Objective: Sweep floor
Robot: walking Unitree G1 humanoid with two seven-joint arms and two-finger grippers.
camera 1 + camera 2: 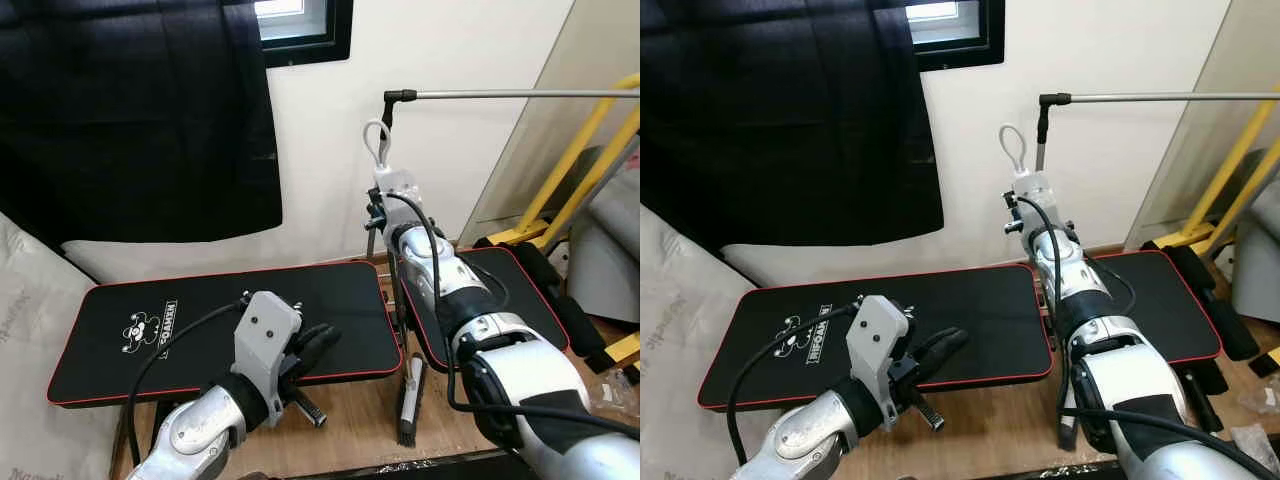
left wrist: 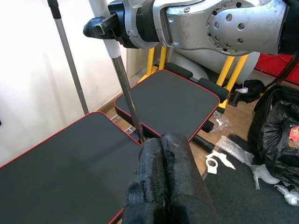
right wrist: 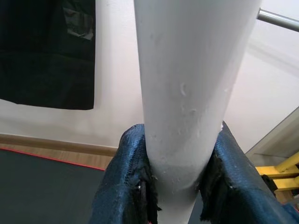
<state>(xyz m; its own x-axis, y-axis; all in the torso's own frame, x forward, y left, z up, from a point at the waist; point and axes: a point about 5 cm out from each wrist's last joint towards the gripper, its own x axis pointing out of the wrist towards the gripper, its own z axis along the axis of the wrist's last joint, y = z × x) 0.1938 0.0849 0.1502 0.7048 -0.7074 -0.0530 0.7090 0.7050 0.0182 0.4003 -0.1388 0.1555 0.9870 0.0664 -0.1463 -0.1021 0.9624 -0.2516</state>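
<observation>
A broom stands upright between two black mats: looped white handle (image 1: 378, 150), metal shaft (image 2: 128, 98), dark brush head (image 1: 409, 400) on the wooden floor. My right gripper (image 1: 381, 212) is shut on the white handle (image 3: 187, 93), one black finger (image 3: 124, 182) pressing each side. In the left wrist view that same gripper (image 2: 110, 28) clamps the handle's lower end. Low at the front left, my left gripper (image 1: 318, 345) hovers over the near edge of the left mat, fingers (image 2: 163, 186) pressed together with nothing between them.
Two red-edged black mats (image 1: 200, 320) (image 1: 520, 290) are raised above the floor against the wall. A metal rail (image 1: 500, 95) crosses above the broom. A yellow frame (image 1: 580, 160) stands at the right, with a black bag (image 2: 280, 126) and plastic scraps (image 2: 219, 158) nearby. A dark cloth (image 1: 130, 110) hangs on the wall.
</observation>
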